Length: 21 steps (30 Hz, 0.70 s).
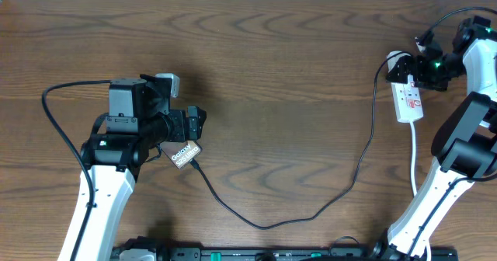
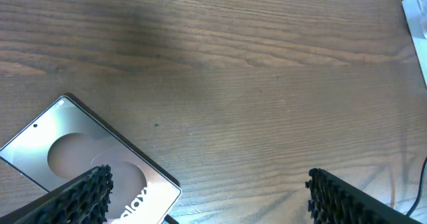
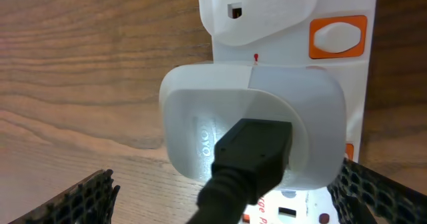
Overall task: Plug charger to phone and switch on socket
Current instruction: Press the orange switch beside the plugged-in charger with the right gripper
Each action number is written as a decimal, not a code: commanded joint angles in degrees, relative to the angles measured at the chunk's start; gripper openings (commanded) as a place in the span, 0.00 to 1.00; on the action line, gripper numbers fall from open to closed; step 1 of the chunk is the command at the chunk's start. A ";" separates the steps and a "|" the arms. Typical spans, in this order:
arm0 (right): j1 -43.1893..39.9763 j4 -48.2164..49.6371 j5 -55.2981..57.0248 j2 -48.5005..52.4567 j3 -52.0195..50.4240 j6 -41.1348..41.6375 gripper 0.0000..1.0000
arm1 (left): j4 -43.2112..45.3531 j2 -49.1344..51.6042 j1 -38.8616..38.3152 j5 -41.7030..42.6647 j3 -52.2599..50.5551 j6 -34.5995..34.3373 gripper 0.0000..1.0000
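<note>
The phone (image 1: 185, 154) lies flat on the table, half hidden under my left gripper (image 1: 196, 126). In the left wrist view the phone (image 2: 73, 147) shows its grey glossy face and "Galaxy" text under the left finger. My left gripper (image 2: 213, 207) is open and holds nothing. The charger (image 1: 264, 224) is a thin black cable; its tip meets the phone's near end and it runs right, up to the socket (image 1: 408, 99). My right gripper (image 1: 413, 69) is open over the socket's far end. In the right wrist view its fingers (image 3: 230, 207) straddle the white plug (image 3: 200, 117), next to the orange switch (image 3: 338, 37).
The table is dark wood. The socket's white lead (image 1: 415, 156) runs toward the front beside the right arm's base. The left arm's thick black cable (image 1: 54, 106) loops at the far left. A corner of the socket (image 2: 417, 17) shows at the top right of the left wrist view.
</note>
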 commanded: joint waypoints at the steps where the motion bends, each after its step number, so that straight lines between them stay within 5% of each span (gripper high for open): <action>1: 0.79 -0.07 -2.40 0.09 0.79 -0.85 0.99 | -0.13 -0.17 -0.13 -0.92 1.66 -0.33 0.92; 21: 0.79 2.29 -6.75 0.13 -1.40 4.57 0.99 | -1.22 -0.17 -0.13 -0.92 1.66 -0.31 0.92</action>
